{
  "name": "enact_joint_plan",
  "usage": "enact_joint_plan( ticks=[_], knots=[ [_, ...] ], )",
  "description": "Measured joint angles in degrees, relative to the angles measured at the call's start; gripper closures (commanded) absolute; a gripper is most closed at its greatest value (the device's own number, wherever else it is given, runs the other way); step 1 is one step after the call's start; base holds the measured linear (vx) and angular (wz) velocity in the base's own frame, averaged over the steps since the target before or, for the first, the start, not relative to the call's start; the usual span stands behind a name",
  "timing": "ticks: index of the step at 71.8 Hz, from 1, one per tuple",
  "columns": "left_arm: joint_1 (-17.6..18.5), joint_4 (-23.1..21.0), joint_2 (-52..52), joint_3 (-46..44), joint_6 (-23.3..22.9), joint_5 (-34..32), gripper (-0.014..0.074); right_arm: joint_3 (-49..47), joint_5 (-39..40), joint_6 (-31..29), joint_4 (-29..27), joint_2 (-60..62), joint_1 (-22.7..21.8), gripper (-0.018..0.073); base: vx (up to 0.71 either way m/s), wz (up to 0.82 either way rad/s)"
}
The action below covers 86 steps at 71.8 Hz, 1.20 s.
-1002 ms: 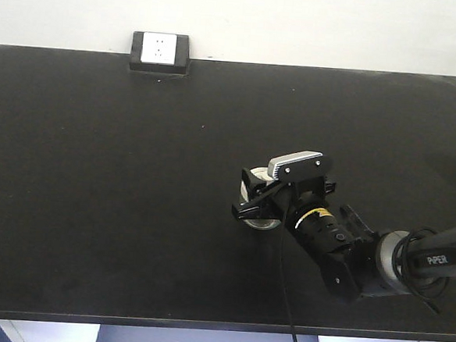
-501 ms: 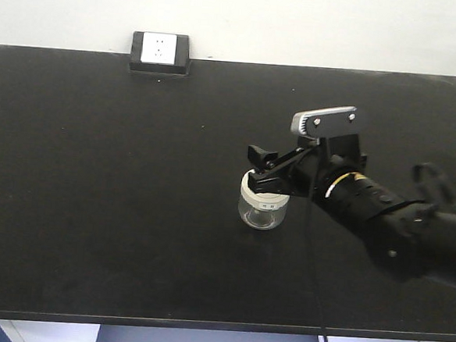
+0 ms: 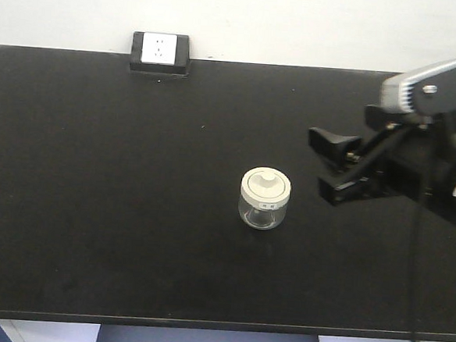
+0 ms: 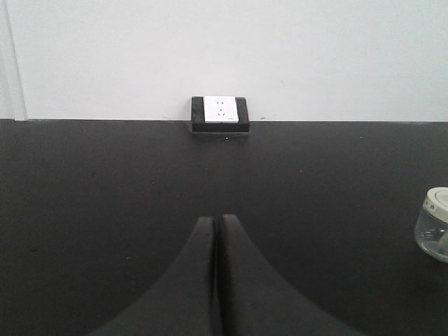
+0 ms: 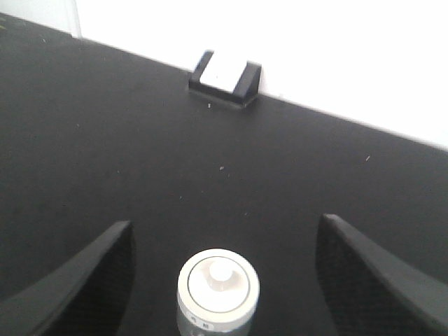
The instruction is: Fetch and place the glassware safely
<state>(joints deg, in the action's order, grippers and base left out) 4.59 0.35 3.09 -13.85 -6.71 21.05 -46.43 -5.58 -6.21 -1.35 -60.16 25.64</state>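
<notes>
The glass jar (image 3: 264, 199), small and clear with an off-white knobbed lid and a white label, stands upright on the black table (image 3: 116, 210). It also shows in the right wrist view (image 5: 218, 291) and at the right edge of the left wrist view (image 4: 434, 233). My right gripper (image 3: 326, 162) is open and empty, raised to the right of the jar and apart from it. In the right wrist view its fingers (image 5: 91, 276) stand wide on both sides of the jar, above it. My left gripper (image 4: 215, 222) is shut and empty, low over the table.
A black block with a white wall socket (image 3: 160, 53) sits at the table's back edge against the white wall; it also shows in the left wrist view (image 4: 220, 114) and the right wrist view (image 5: 225, 77). The table's front edge (image 3: 201, 324) runs along the bottom.
My right gripper has let go of the jar, opened, and pulled back up and to the right. The jar stays standing where it was set down.
</notes>
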Motion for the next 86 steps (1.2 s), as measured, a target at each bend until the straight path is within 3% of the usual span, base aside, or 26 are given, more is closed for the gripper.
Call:
enact_joint_plan(
  ticks=[15,47,61,66,72,82,86],
  knots=[
    [0.0,0.0,0.0,0.0,0.0,0.0,0.0603,2.6,-5.4,-1.4,0.1,12.9,0.0,0.0082,0.0,0.0],
    [0.0,0.0,0.0,0.0,0.0,0.0,0.0603,23.8,-9.1,-1.5,0.7,50.0,0.0,0.0082,0.0,0.0],
    [0.0,0.0,0.0,0.0,0.0,0.0,0.0603,30.8,-8.9,-1.5,0.9,59.6,0.0,0.0095,0.0,0.0],
    [0.0,0.0,0.0,0.0,0.0,0.0,0.0603,32.5,-8.6,-1.5,0.9,60.6,0.0,0.0144,0.0,0.0],
    [0.0,0.0,0.0,0.0,0.0,0.0,0.0603,33.2,-8.3,-1.5,0.9,60.9,0.0,0.0265,0.0,0.0],
    [0.0,0.0,0.0,0.0,0.0,0.0,0.0603,33.2,-7.9,-1.5,0.9,60.9,0.0,0.0559,0.0,0.0],
    [0.0,0.0,0.0,0.0,0.0,0.0,0.0603,33.2,-8.2,-1.5,0.9,60.9,0.0,0.0573,0.0,0.0]
  ],
)
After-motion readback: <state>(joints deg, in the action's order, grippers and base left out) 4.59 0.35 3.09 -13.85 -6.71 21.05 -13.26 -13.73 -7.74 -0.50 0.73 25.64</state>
